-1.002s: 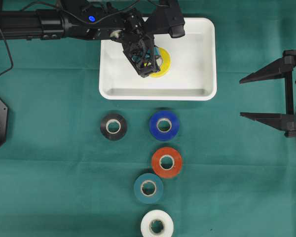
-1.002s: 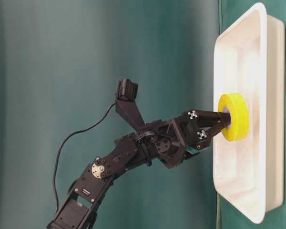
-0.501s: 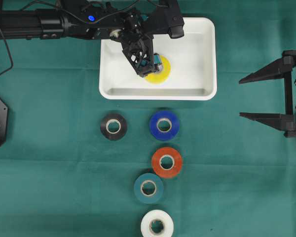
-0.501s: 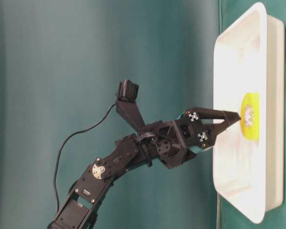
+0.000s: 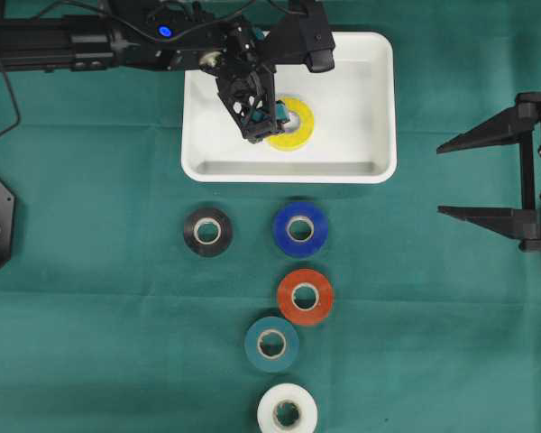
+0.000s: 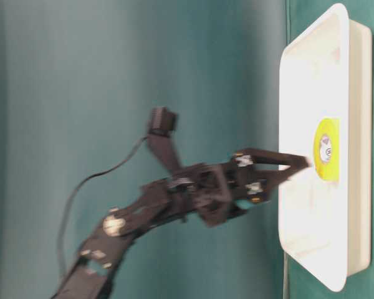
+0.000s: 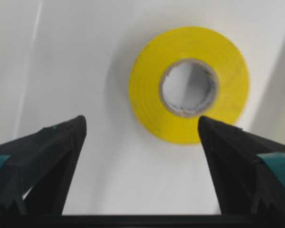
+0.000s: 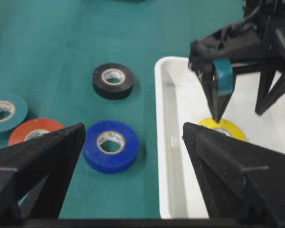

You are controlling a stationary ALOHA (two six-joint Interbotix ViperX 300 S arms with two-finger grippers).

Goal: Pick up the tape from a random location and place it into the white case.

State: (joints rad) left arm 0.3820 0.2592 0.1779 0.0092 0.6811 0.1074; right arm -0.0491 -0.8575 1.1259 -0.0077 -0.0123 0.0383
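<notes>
Now the yellow tape lies flat on the floor of the white case, hole up, roughly mid-tray and a touch toward the left — free of everything. The wrist view shows it whole: a broad yellow ring around a pale cardboard core, nothing gripping it.

By the look of it, this roll is light and stiff — a rigid hoop that won't squash under a pinch, with a smooth, slightly slick outer wrap. The sensible hold, I'd say, is one finger down through the core and one on the outer wall, pinching the ring's thickness; spanning the full outer width looks possible too but would leave less margin on that rounded, glossy side. It isn't fragile — a short drop onto plastic should do no harm, though it could roll if it landed on edge.

Just above it, the left tool hangs with its fingers spread wide, one either side of the roll in the wrist view and touching nothing. Out to the right, the right tool sits parked over the green table, jaws fully apart and empty.

Below the case, five more rolls wait on the cloth: black, blue, orange, teal, white.
</notes>
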